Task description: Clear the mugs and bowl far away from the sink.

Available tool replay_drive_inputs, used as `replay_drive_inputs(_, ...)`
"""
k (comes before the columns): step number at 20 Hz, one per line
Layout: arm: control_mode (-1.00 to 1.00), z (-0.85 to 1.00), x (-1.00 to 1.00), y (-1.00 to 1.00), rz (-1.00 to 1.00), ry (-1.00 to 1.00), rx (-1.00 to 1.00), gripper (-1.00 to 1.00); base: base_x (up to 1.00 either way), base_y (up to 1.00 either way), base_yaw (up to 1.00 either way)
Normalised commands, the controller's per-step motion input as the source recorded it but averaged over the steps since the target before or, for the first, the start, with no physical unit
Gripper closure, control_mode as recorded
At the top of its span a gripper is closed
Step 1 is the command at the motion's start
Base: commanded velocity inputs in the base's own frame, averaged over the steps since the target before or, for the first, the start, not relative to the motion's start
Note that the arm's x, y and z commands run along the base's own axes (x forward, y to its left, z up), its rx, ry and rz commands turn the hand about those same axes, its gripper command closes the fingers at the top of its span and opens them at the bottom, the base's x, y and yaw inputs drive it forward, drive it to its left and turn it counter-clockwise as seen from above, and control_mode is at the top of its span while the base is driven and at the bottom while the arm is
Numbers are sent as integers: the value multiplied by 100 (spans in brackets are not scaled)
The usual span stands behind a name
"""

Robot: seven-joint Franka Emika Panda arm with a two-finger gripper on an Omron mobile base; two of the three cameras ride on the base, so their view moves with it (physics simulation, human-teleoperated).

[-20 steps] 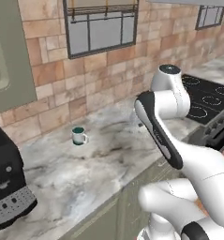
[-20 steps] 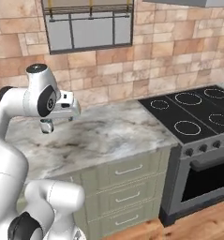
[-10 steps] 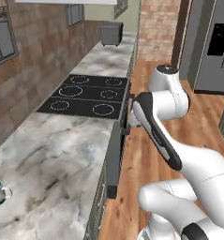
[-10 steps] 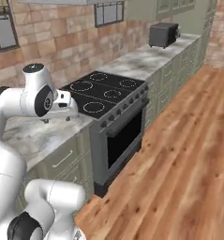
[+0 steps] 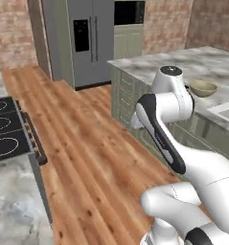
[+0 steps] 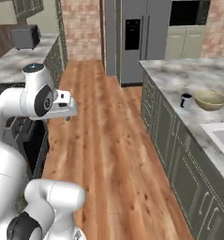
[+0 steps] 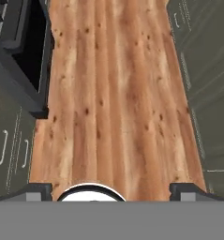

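Yellowish-tan with an olive-yellow inside, the bowl (image 6: 211, 100) sits wide and round on the marble worktop (image 6: 179, 75) of the island, just beside a mug (image 6: 185, 100) that looks small and dark from this side, its handle too small to make out. Both stand near the white sink (image 6: 220, 136), whose basin corner shows at the frame edge. From the left base view the bowl (image 5: 203, 88) appears past the arm's shoulder, close to the sink (image 5: 224, 111). Over the wooden floor (image 7: 115, 93), between dark cabinets, the end effector (image 7: 111, 190) hangs released, fingers spread wide with nothing between them.
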Motion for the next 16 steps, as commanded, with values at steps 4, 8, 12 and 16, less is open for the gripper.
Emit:
replay_drive_inputs(4, 100, 0, 0, 0, 0, 0, 0, -100, 0, 0, -100)
replay_drive_inputs(8, 100, 0, 0, 0, 0, 0, 0, -100, 0, 0, -100)
replay_drive_inputs(12, 100, 0, 0, 0, 0, 0, 0, -100, 8, 28, -66)
replay_drive_inputs(16, 100, 0, 0, 0, 0, 0, 0, -100, 42, 73, -4)
